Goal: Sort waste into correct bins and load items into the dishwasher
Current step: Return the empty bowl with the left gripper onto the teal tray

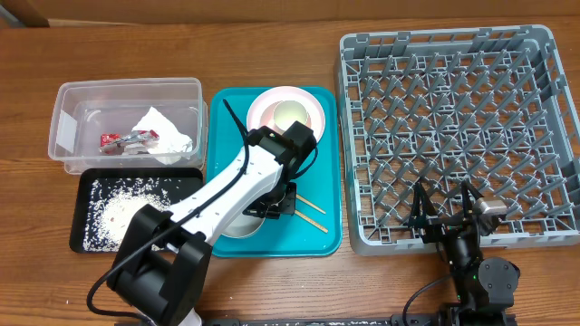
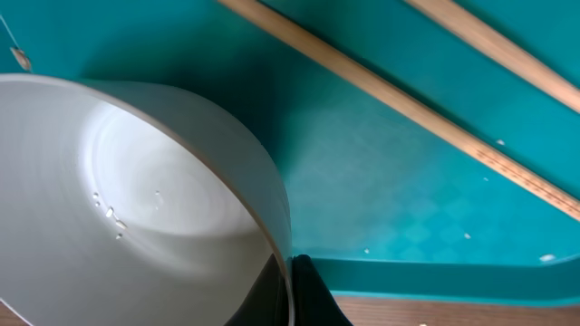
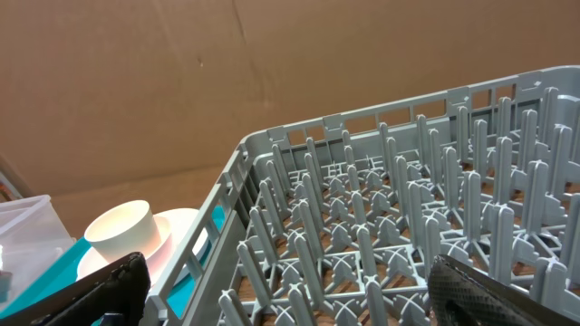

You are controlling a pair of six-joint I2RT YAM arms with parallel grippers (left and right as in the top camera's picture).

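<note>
Our left gripper [image 2: 288, 297] looks pinched on the rim of the bowl [image 2: 136, 199], which sits just under it in the teal tray [image 2: 390, 190], and we judge it light, stiff, slick and breakable, best held by that thin wall.

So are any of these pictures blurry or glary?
Overhead: sharp and evenly lit, soft shadow under the left arm on the teal tray. Left wrist: very close, so the bowl looks soft, with a pale sheen inside and a dark shadow beside it. Right wrist: the right gripper's fingers are dark blurs in the corners, the cup glows bright, the rack is crisp.
</note>
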